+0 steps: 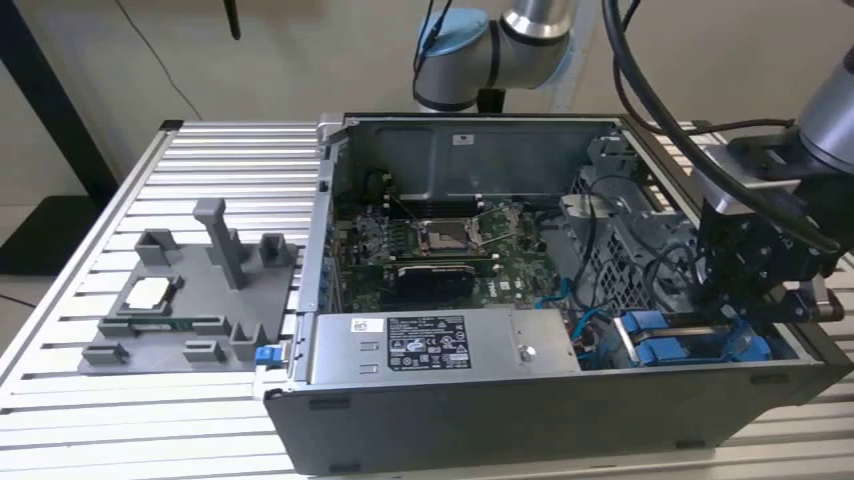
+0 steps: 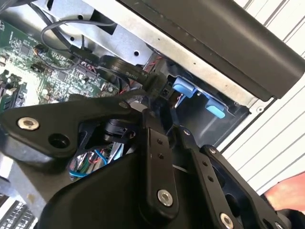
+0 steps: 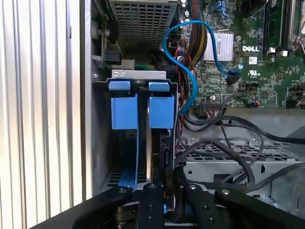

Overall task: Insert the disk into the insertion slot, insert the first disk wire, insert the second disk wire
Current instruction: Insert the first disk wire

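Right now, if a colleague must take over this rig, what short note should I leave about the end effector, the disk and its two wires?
End effector: low inside the computer case, at the drive bay.
Disk: looks inserted; two blue carriers stand side by side in the bay.
Wires: a blue cable runs from the motherboard towards the bay; its bay end is hidden.
Left: check both disk wires, since neither connection can be seen.
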You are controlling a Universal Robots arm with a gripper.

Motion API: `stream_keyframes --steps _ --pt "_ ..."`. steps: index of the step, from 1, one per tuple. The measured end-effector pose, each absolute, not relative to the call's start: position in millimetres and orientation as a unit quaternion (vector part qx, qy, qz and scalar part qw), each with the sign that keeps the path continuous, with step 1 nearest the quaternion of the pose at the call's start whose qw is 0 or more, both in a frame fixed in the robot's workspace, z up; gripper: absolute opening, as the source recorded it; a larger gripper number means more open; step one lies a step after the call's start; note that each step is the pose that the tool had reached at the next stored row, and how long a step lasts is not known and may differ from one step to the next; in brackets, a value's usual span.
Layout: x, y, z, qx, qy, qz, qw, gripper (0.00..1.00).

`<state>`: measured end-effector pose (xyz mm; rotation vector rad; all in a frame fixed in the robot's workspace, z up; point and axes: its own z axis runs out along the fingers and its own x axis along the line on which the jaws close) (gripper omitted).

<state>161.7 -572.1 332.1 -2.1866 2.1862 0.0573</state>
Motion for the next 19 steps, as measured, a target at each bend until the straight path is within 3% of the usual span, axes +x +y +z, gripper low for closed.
stream_keyframes --steps 1,19 --pt "162 -572 333 -0.707 0.707 0.018 0.024 0.27" --pt "158 -570 375 -0.707 0.707 0.018 0.024 0.27"
